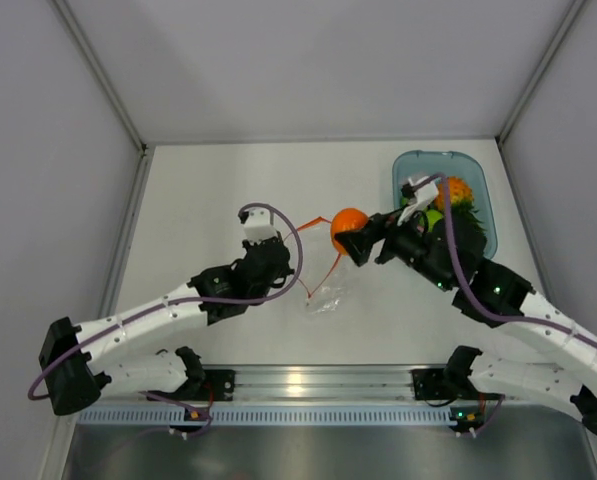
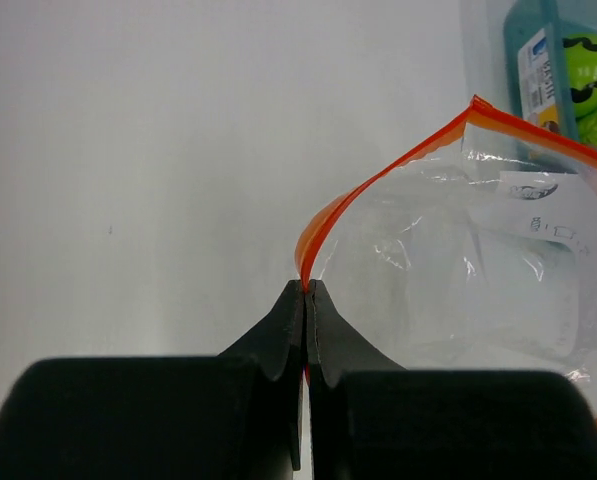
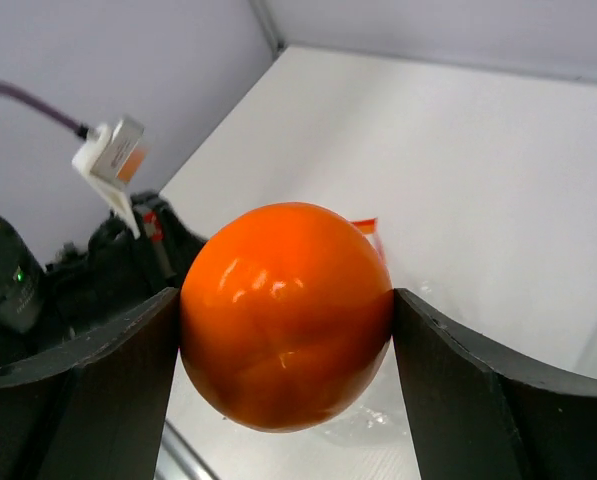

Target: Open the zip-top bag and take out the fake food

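Left end effector: jaws shut tight, pinched on the zip strip partway along one side of the bag's mouth. The strip is seen arching up and away from the pinch, so the mouth is held open.

Right end effector: jaws spread wide, clamped across the widest part of the orange fruit. The fruit is carried in the air above the bag, clear of the film.

The bag is held up off the desk between the two arms and looks empty through the film, though this cannot be confirmed. A pineapple and green pieces are seen in the blue tub at far right.

Handling, judged:
- The bag is thin, light and crinkly, and would likely be dragged along by any tug. The zip strip is the stiffest part, so hold is best taken there, not on the film.
- The orange fruit is hard, glossy, round and light. It could be squirted out if gripped off-centre, so the pads are best kept on its widest part.

The tub is probably the drop point.
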`<state>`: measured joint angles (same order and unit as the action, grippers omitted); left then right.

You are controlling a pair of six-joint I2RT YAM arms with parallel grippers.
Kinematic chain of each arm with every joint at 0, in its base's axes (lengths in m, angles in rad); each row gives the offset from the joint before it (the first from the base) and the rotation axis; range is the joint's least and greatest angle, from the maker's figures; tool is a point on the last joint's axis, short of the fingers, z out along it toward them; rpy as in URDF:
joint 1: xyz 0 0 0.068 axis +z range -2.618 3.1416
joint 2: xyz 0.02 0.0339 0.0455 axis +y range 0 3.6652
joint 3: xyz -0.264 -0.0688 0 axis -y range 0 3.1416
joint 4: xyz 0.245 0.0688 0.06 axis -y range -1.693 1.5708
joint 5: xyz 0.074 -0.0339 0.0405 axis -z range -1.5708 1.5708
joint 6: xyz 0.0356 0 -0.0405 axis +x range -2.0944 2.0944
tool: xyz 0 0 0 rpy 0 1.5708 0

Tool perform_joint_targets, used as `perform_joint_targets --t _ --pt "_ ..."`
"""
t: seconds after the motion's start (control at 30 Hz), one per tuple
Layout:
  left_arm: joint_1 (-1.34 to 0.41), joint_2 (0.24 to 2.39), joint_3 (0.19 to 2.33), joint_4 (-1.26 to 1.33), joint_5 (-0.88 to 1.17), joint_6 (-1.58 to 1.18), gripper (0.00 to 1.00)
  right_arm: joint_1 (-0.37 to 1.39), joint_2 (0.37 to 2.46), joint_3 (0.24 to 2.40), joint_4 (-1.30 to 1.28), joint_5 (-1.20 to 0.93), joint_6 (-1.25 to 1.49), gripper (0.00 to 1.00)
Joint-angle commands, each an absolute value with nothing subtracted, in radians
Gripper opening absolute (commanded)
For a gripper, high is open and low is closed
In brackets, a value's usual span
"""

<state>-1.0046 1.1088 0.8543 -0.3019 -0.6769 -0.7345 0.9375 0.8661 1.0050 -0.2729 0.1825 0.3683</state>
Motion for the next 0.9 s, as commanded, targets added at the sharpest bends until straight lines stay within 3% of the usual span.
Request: perform_joint_targets --t 0.0,0.17,0.4,0.7,0.8,0.87 --pt "-0.962 1.091 0.908 -0.353 -0.721 -0.732 0.00 0.856 0.810 1.084 -0.293 0.291 0.318 0.40" --pt "-0.930 1.045 0.969 -0.409 -0.722 -0.655 0.00 0.574 0.842 1.028 -0.368 0.340 0.305 0.41" --pt "-0.913 1.008 1.095 -0.541 -0.767 -0.562 0.00 0.247 1.077 0.960 -0.425 0.348 0.302 0.42" --pt "-0.896 0.951 1.140 -0.637 -0.842 -0.523 0.00 0.172 1.348 0.973 -0.451 0.391 0.314 0.48" --pt "-0.884 0.966 1.163 -0.673 -0.864 -0.514 0.00 0.172 1.365 0.957 -0.454 0.413 0.314 0.57" --pt "-0.870 0.974 1.176 -0.686 -0.865 -0.503 0.00 0.172 1.368 0.954 -0.460 0.416 0.310 0.77"
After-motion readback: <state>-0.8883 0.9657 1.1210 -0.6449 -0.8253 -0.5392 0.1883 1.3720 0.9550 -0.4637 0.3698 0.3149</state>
